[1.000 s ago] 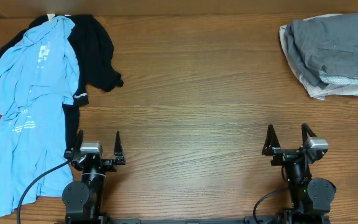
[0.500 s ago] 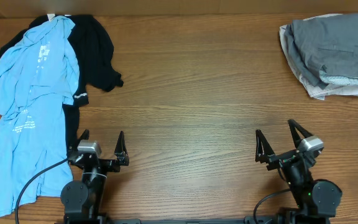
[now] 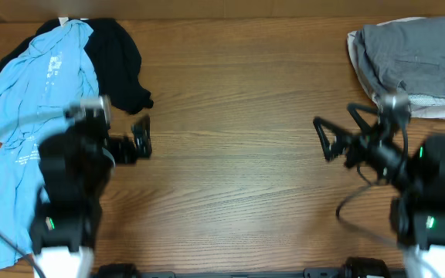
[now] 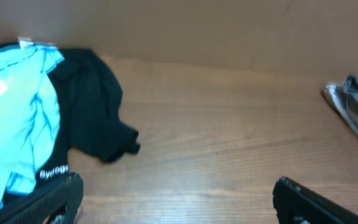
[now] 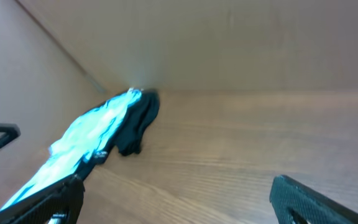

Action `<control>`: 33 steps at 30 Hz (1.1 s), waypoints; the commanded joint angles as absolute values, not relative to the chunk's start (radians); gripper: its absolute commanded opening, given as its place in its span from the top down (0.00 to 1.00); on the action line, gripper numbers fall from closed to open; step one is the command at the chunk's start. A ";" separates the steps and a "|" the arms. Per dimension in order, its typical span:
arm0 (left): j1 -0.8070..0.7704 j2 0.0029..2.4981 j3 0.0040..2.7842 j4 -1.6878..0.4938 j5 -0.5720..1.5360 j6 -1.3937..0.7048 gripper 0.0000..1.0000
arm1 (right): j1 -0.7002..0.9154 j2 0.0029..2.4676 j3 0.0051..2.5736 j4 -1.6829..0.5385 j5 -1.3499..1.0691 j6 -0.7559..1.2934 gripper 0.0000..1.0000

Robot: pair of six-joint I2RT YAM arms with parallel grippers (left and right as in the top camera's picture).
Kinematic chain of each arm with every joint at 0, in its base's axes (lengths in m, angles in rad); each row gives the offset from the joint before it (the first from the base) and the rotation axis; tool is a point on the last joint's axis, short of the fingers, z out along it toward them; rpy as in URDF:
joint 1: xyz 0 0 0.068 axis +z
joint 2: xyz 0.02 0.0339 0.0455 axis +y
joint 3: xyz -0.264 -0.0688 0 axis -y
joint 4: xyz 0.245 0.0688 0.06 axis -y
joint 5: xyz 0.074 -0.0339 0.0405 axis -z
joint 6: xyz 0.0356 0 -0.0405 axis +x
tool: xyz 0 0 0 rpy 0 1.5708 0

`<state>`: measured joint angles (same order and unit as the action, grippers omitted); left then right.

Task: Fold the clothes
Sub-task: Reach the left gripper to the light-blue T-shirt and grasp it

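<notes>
The light blue T-shirt (image 3: 33,108) lies rumpled at the table's (image 3: 238,93) ten o'clock, partly over the black shirt (image 3: 118,66). Folded gray garments (image 3: 408,62) sit at two o'clock, well apart. The left gripper (image 4: 179,186) and right gripper (image 3: 338,127) hover spread wide. The left wrist and overhead views show the white logo (image 4: 53,172).

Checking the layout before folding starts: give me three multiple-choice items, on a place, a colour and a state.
1. Where is the light blue T-shirt? A. Left side of the table, partly over the black shirt. B. Centre. C. Far right corner.
2. What colour tops the pile at far right? A. Red. B. Grey. C. Yellow.
3. The left gripper and right gripper are: A. Both shut on cloth. B. Both open, empty. C. One shut.
Answers: 1 A, it drapes over black cloth at left; 2 B, grey cloth lies uppermost; 3 B, wrist views show them spread wide, nothing between.
</notes>
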<state>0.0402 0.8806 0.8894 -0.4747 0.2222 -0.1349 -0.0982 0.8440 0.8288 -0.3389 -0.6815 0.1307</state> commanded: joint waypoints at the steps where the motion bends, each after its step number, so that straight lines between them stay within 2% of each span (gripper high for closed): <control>1: 0.046 1.108 1.192 -0.640 0.284 -0.085 0.00 | -0.102 1.055 1.035 -0.491 -0.762 0.127 0.00; 5: 0.046 1.402 1.534 -0.921 0.369 -0.012 0.00 | -0.101 1.267 1.213 -0.683 -0.762 0.077 0.00; 12: 0.045 1.704 1.608 -0.983 0.327 0.000 0.00 | -0.101 1.433 1.250 -0.660 -0.765 0.082 0.00; 18: 0.100 1.829 1.616 -0.921 0.274 -0.008 0.00 | -0.101 1.451 1.250 -0.665 -0.729 0.074 0.00; 21: 0.166 1.844 1.622 -0.879 0.167 -0.089 0.00 | -0.101 1.451 1.250 -0.673 -0.693 0.074 0.01; 27: 0.287 1.853 1.622 -0.733 0.039 -0.116 0.05 | -0.101 1.454 1.250 -0.675 -0.670 0.075 0.14; 33: 0.305 1.937 1.622 -0.591 -0.029 -0.112 0.09 | -0.101 1.484 1.249 -0.690 -0.663 0.075 0.25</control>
